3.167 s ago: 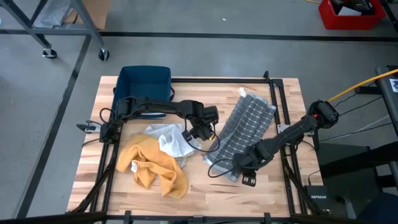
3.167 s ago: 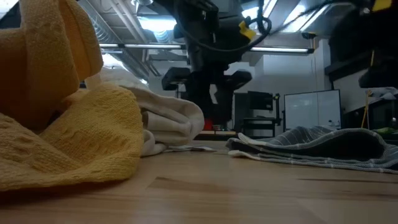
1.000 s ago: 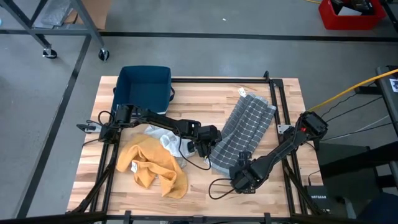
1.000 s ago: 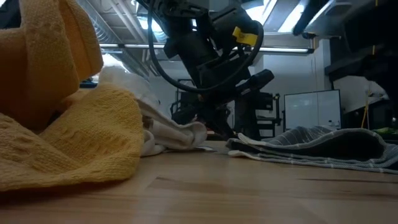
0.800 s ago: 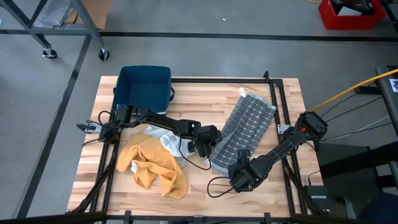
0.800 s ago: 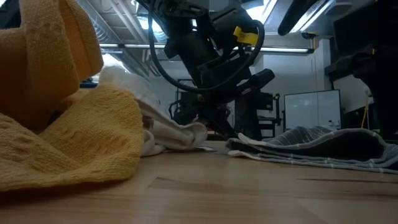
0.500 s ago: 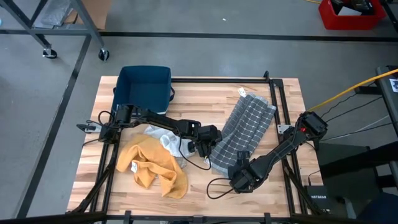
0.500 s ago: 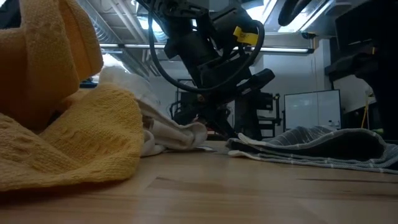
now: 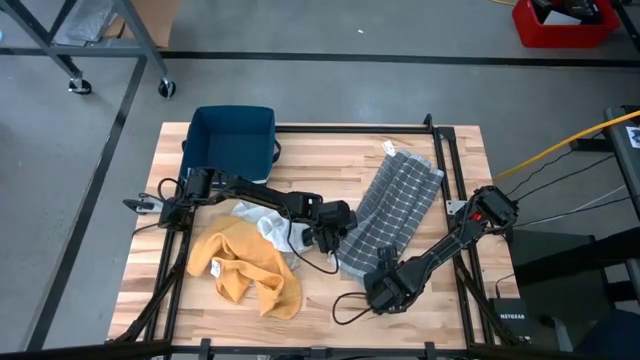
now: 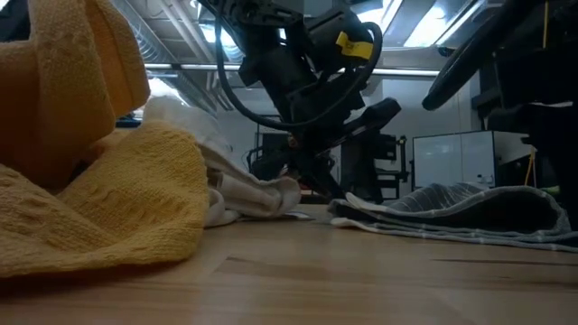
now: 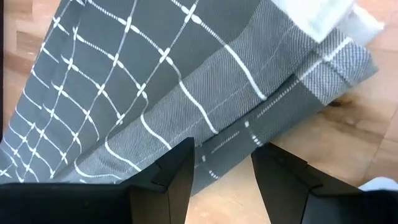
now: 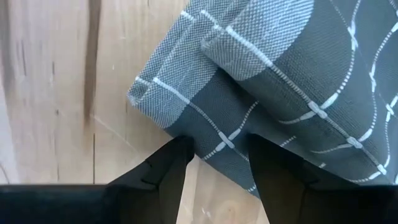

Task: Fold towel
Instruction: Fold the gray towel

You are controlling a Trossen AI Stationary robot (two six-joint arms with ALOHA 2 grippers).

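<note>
Towels: one grey (image 9: 392, 210), one yellow (image 9: 243, 265), one white (image 9: 268, 222); both claws (image 11: 221, 171) (image 12: 219, 158) released.

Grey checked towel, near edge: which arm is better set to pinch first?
Slight edge to the right gripper: open fingers straddle the grey checked towel's corner. The left gripper is open too, on the hem mid-edge.

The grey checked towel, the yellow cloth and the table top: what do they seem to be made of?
Grey checked towel: thin woven fabric, probably cotton; twill weave and stitched white lines show.
Yellow cloth: thicker, nubbly, likely terry or waffle cotton.
Table top: pale wood strips, butcher-block style, with a smooth finish.
</note>
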